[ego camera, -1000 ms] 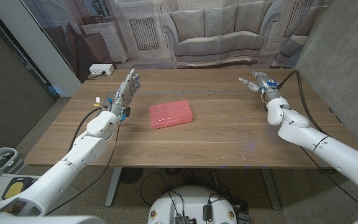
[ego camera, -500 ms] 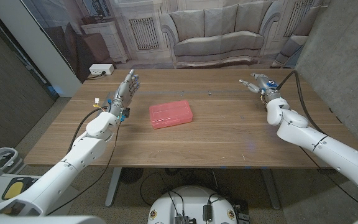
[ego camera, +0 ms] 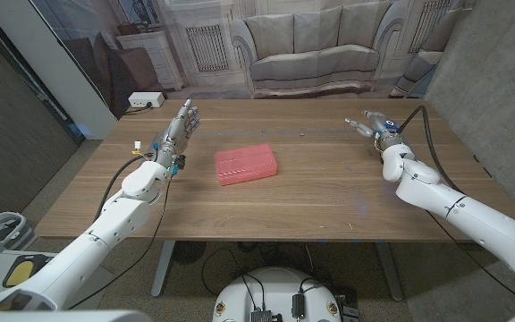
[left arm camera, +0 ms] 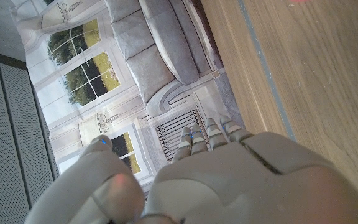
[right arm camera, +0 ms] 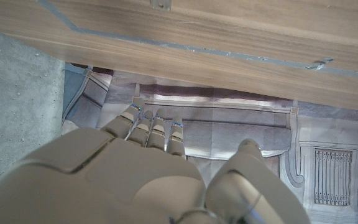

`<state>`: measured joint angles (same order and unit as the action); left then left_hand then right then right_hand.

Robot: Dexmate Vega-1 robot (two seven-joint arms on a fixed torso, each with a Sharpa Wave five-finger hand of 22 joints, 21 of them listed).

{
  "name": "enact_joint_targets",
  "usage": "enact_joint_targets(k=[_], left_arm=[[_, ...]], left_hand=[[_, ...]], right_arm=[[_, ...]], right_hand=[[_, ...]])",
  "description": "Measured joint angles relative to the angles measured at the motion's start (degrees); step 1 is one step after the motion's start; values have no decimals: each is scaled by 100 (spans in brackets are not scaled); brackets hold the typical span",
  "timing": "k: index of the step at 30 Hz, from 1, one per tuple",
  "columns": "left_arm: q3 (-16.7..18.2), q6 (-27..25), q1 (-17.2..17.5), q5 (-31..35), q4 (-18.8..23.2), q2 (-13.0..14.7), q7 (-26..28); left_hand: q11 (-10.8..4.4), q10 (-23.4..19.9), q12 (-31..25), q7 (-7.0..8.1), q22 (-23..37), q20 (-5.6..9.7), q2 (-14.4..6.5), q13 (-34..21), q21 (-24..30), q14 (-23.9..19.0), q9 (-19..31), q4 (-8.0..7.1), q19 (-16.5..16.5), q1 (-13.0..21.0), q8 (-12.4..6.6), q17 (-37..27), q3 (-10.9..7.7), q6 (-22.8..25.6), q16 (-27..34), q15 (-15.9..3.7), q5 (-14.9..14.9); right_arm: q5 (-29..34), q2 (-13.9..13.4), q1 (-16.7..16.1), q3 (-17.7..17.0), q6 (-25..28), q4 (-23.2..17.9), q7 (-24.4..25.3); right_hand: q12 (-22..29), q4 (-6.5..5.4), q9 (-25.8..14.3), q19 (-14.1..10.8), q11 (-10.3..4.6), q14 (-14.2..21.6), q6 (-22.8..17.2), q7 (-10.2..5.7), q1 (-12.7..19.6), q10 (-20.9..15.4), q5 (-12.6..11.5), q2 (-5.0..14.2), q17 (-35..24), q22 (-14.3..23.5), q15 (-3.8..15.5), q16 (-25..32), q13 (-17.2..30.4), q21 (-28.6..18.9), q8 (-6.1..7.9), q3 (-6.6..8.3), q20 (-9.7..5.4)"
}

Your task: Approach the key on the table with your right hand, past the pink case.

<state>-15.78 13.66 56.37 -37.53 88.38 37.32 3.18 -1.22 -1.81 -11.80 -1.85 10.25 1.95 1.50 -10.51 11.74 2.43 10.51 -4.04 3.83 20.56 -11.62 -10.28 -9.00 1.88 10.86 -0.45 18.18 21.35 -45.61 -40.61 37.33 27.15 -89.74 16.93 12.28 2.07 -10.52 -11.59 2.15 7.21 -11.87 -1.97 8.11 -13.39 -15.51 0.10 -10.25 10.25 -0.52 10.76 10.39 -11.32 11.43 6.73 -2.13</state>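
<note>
Head view: I saw my right hand [ego camera: 370, 122] near the tabletop's far right edge, fingers apart, holding nothing.
Key: small dark metal key [ego camera: 303, 135] lay near the far edge, leftward of those fingers; its long axis too small to tell.
Case: flat pink plastic case [ego camera: 246, 165] sat mid-table.
Left hand [ego camera: 181, 128]: open, empty, farther from the key.

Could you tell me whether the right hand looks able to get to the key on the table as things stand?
Probably yes. The key lies on bare wood near the far edge, and the right hand is open and holds nothing. The pink case sits nearer the robot, off the line between them.
</note>
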Motion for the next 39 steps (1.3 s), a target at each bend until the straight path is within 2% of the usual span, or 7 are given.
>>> enact_joint_targets(k=[31,39], left_arm=[[76,-23,154,3,152,35,99],[90,-23,189,-9,151,46,105]], left_hand=[[1,1,0,11,0,1,-7,0,0,-31,0,8,0,7,0,0,56,52,0,-31,0],[41,-39,0,10,0,-10,-29,0,0,-31,0,8,-53,29,0,0,56,52,0,-31,1]], right_arm=[[-170,137,150,285,89,401,-116],[-174,167,161,324,137,435,-116]], right_hand=[[0,-1,0,0,-32,0,-1,0,22,32,0,22,0,0,0,0,15,0,3,0,0],[0,-1,0,0,-32,0,0,1,23,32,0,22,0,0,0,0,15,0,3,1,0]])
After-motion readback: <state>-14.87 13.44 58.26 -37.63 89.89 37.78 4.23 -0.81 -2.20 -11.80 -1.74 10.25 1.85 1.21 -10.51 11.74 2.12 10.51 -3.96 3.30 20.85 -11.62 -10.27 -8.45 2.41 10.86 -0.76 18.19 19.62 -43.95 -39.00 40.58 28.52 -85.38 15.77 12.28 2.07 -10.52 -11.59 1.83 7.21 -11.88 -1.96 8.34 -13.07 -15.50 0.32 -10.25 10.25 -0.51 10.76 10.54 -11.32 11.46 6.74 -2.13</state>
